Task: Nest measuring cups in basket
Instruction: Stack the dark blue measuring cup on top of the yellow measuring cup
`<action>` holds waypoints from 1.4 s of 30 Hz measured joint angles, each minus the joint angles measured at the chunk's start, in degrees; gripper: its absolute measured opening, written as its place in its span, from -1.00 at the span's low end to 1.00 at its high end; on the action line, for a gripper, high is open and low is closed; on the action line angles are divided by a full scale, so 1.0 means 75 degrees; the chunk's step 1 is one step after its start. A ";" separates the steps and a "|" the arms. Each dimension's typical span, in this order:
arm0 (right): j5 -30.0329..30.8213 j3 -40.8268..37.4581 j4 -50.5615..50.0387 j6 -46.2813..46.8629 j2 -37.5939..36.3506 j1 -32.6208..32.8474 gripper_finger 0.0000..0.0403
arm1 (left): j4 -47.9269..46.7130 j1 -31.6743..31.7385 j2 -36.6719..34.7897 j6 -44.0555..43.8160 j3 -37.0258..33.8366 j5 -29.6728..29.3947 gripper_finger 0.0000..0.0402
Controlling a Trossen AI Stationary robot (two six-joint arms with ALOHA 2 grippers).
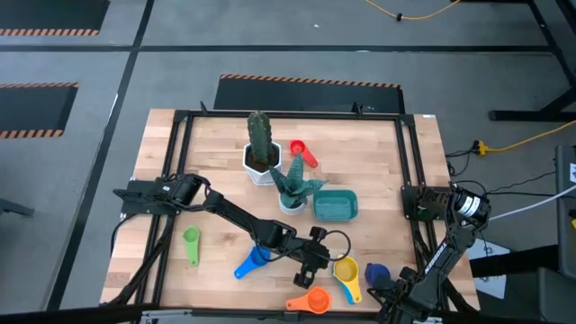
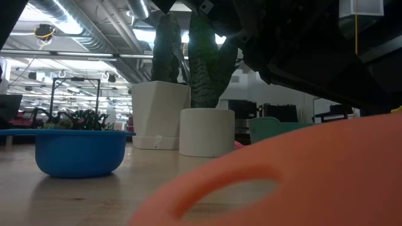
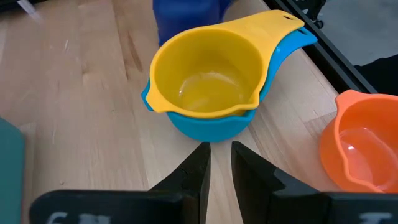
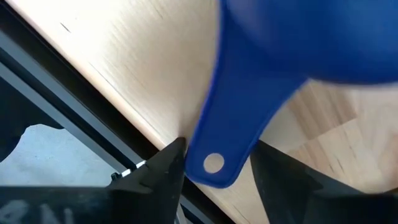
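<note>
Right end effector (image 4: 214, 163) straddles the dark blue plastic measuring cup's (image 1: 377, 271) flat handle at the counter (image 1: 378, 162) edge, fingers apart, probably not yet clamped. Light, stiff, slick; grip handle.

Left end effector (image 3: 221, 163) nearly together, empty, by yellow plastic cup (image 3: 208, 73).

yellow cup (image 3: 205, 78) on light-blue cup (image 3: 211, 124) | orange cup (image 3: 360, 146) | teal basket (image 1: 335, 206) | dark-blue cup (image 4: 298, 56)

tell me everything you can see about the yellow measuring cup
The yellow plastic measuring cup has a round, glossy, empty bowl with small pour lips and a flat handle with a hole near its end. It sits upright, nested inside a light blue plastic measuring cup, their handles roughly aligned, near the table's front edge. The left gripper hovers just short of it with a narrow gap between its fingers, not touching.
</note>
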 joint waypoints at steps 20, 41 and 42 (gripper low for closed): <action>0.0274 0.0000 -0.0014 -0.0007 0.0003 0.0013 -0.35 | -0.0001 0.0000 0.0000 0.0009 0.0000 0.0000 -0.71; 0.1746 0.0425 -0.0741 -0.0059 0.0055 -0.0003 -0.52 | 0.0000 0.0000 0.0000 0.0017 0.0000 0.0000 -0.71; 0.1733 0.0431 -0.0779 -0.0052 0.0055 0.0001 -0.57 | 0.0000 0.0000 0.0000 0.0017 0.0000 0.0000 -0.71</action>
